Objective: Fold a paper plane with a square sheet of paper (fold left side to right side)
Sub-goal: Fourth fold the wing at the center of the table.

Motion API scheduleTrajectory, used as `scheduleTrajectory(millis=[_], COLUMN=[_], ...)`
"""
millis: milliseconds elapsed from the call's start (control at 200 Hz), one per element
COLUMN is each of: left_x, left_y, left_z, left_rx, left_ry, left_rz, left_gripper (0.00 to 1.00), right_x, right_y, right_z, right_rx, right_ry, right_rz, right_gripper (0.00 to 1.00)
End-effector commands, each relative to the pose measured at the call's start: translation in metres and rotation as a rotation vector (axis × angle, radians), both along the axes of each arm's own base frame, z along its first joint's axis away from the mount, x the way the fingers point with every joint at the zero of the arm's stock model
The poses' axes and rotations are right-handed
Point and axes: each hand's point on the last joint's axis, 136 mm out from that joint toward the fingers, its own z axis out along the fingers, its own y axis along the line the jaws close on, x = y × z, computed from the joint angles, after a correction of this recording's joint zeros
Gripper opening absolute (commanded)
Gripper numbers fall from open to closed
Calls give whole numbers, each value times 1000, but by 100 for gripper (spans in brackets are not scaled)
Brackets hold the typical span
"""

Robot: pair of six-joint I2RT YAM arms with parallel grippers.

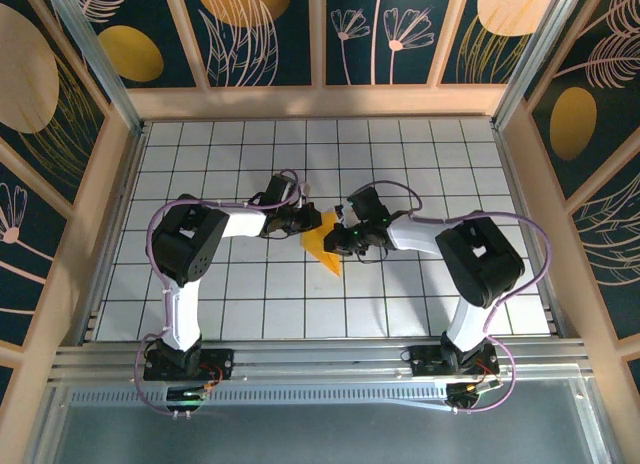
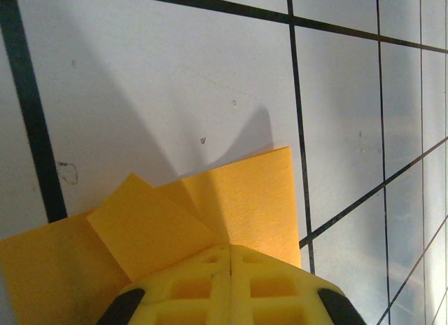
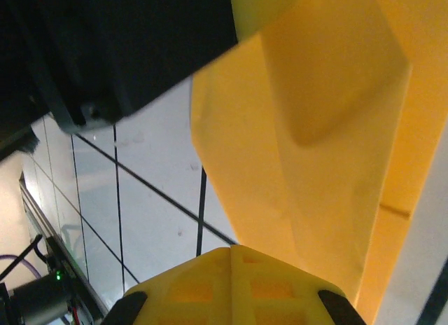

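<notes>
**Risk of a skewed crease**

The paper (image 1: pixel 322 248) lies partly folded in the middle of the table (image 1: pixel 250 304). The left claw (image 1: pixel 300 222) and right claw (image 1: pixel 347 240) are both fully closed, tips at the paper (pinching or just pressing, I cannot tell). Any sideways drag could shift or tear it.

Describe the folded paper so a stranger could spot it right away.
Start at the white tiled table, then its middle, where both arms reach inward. Between them lies the square sheet of paper, folded to a point toward the near edge. It is the only orange-yellow sheet on the tiles; the golden ovals are wall pattern.
</notes>
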Motion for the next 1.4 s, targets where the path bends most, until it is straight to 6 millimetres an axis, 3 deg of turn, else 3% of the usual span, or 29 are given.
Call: scheduleTrajectory(millis=[0, 370, 721, 921, 1086, 1396], left_x=[-13, -13, -14, -12, -12, -11], left_y=[17, 18, 20, 24, 26, 30], left_z=[-30, -29, -32, -35, -39, -44], left_rx=[77, 80, 89, 113, 126, 145], left_ry=[72, 69, 72, 75, 84, 92], left_rz=[30, 32, 34, 56, 69, 83], left_gripper=[0, 0, 0, 0, 0, 0], right_x=[25, 40, 40, 7, -22, -57], right_y=[7, 12, 7, -2, -10, -24], right_z=[-2, -15, -33, -51, -55, -62], right_rx=[11, -8, -64, -118, -125, -144], right_ry=[-37, -48, -33, 39, 89, 151], right_rz=[-46, -58, -55, -6, 17, 22], right_gripper=[0, 0, 0, 0, 0, 0])
